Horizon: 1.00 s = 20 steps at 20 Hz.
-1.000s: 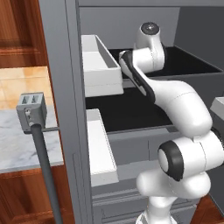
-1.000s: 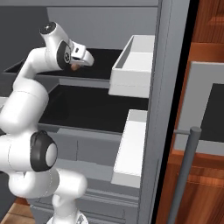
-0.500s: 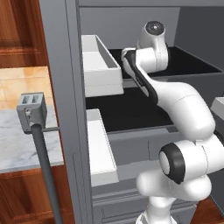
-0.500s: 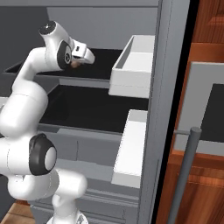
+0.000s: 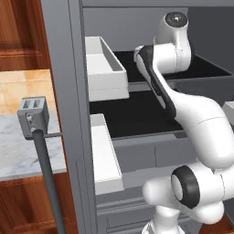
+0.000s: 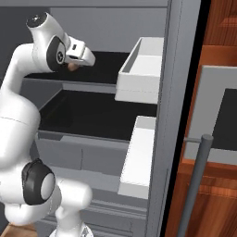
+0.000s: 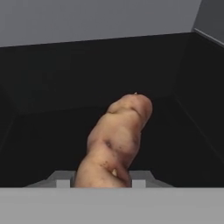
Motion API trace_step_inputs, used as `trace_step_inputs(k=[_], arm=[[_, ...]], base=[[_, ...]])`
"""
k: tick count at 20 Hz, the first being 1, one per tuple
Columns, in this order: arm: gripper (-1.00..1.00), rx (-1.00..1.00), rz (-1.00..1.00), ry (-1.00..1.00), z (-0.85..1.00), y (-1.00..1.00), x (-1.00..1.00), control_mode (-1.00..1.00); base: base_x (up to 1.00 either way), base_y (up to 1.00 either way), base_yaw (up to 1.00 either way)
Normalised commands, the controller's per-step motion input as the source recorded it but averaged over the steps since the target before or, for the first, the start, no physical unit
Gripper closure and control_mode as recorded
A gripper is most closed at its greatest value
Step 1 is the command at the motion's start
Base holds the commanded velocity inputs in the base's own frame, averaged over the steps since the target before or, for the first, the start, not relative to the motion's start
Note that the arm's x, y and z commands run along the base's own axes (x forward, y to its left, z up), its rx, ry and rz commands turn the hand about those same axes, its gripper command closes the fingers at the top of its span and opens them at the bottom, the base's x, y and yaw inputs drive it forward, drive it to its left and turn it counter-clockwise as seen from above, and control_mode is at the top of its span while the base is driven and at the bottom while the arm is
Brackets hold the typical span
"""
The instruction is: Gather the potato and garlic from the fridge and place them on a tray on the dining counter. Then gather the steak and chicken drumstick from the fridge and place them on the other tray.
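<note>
Left base view gives us the fridge (image 5: 68,114), door swung wide, grey frame running top to bottom, dark shelves inside. Two white door bins (image 5: 103,68) stand on the open side, one above the other. Beyond the door edge sits a marble counter (image 5: 18,146), with a dark bar handle (image 5: 45,183) rising in front of it.

Our arm (image 5: 196,123) climbs from the base and bends in over the upper shelf (image 6: 106,69). Right base view shows the hand at that shelf's level, with a tan lump tucked under its white tip.

Hand view settles what that lump is: the potato (image 7: 116,140), knobbly and light brown, standing lengthwise up from the gripper (image 7: 103,179). The fingers sit to either side of its near end, clenched on it as far as we can judge; the contact itself is hidden behind the potato's bulk. It appears lifted off the shelf floor, though we cannot be certain.

Step in hand, by our reading: first pick of the task, potato grasped, not yet out of the fridge. Garlic not spotted on the shelves we can see.

Next move calls for drawing the hand straight back clear of the shelf lip and door bins, then carrying the potato to a tray on the dining counter.
</note>
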Motion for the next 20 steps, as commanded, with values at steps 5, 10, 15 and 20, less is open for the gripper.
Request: trace_step_inputs(k=[5, 10, 15, 20], arm=[[1.00, 0.00, 0.00, 0.00, 0.00, -0.16, -1.00, -1.00], [1.00, 0.00, 0.01, 0.00, 0.03, -0.12, -0.97, -1.00], [1.00, 0.00, 0.10, -0.04, 0.04, -0.01, -0.81, -1.00], [1.00, 0.00, 0.08, -0.09, 0.12, 0.00, -0.94, -1.00]], base=[[0.00, 0.00, 0.00], [0.00, 0.00, 0.00], [0.00, 0.00, 0.00], [0.00, 0.00, 0.00]])
